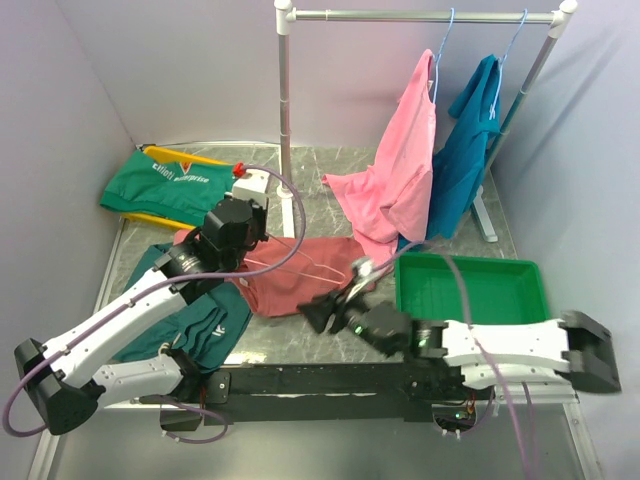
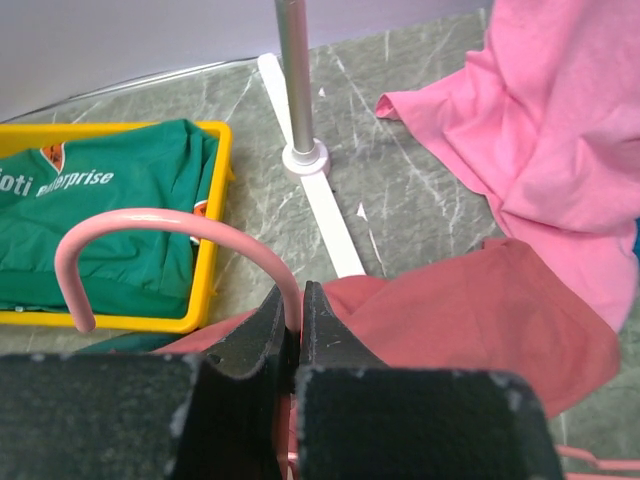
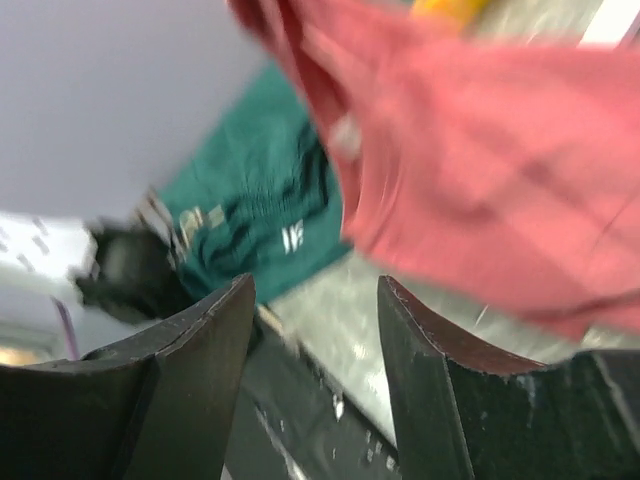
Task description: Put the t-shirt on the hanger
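- Top external view: the t-shirt (image 1: 300, 278) lies crumpled at mid-desk, just in front of the rack's foot and between the two arms.
- Left wrist view: the hanger (image 2: 150, 224) has its hook curving up and to the left. The left pincer (image 2: 293, 305) is clamped tight on the wire neck below it. The hanger's lower part runs behind the fingers and out of frame.
- Right wrist view, blurred: the right pincer (image 3: 315, 300) stands wide with nothing between its fingers. Red cloth lies just beyond the tips; contact cannot be judged.
- A dark teal garment (image 1: 205, 320) lies under the left arm, touching the t-shirt's left edge.
- A green tray (image 1: 470, 262) sits just right of the t-shirt, beside the right arm.
- A yellow bin (image 2: 212, 240) at the far left holds a folded green printed shirt (image 1: 165, 182).
- The rack's rail (image 1: 420, 15) carries a light pink shirt (image 1: 405, 170) and a teal-blue shirt (image 1: 468, 160), each on a light blue hanger. The pink hem drags onto the desk and touches the t-shirt.
- The desk (image 1: 335, 165) is grey, marble-veined stone pattern; plain pale lilac walls close it on three sides.
- Only the top view shows the rail, tray and both arms; only the left wrist view shows the grip on the wire plainly; only the right wrist view shows the gap between the right fingers.
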